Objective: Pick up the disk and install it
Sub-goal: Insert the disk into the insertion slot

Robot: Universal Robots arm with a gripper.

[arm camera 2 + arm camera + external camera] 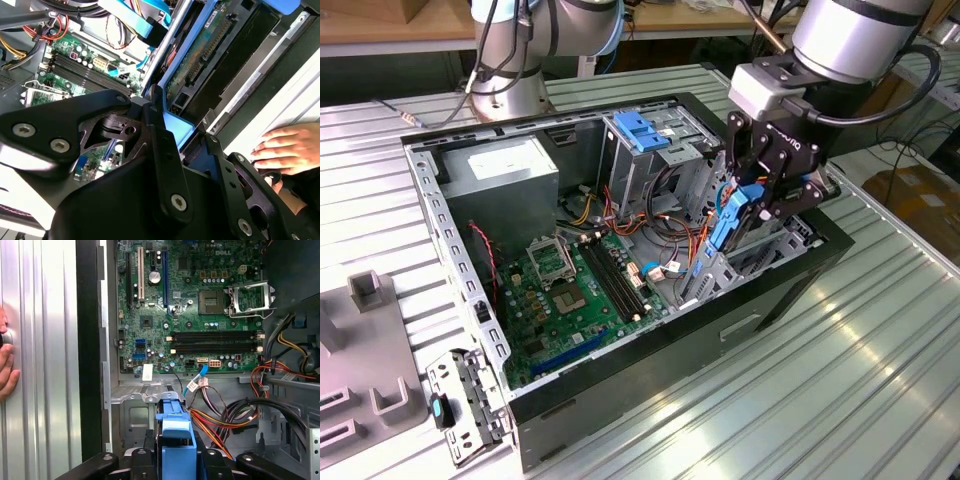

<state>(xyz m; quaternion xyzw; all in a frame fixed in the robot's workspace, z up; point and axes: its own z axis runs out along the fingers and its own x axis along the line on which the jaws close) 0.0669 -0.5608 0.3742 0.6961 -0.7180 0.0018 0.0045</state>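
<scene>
The black robot hand [757, 212] pinches the flat silver-grey disk in blue plastic rails [728, 225], held on edge over the drive bay [770, 248] of the open black computer case [650, 385]. If tilted, a rail could jam on the bay edge or snag the red-orange cables [207, 421] beside it.

Hand [9, 375] partly beyond the edge

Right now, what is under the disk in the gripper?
Under the disk, shut in the gripper, sits the grey metal drive bay of the open case. The disk and gripper cover the bay's slot.
</scene>
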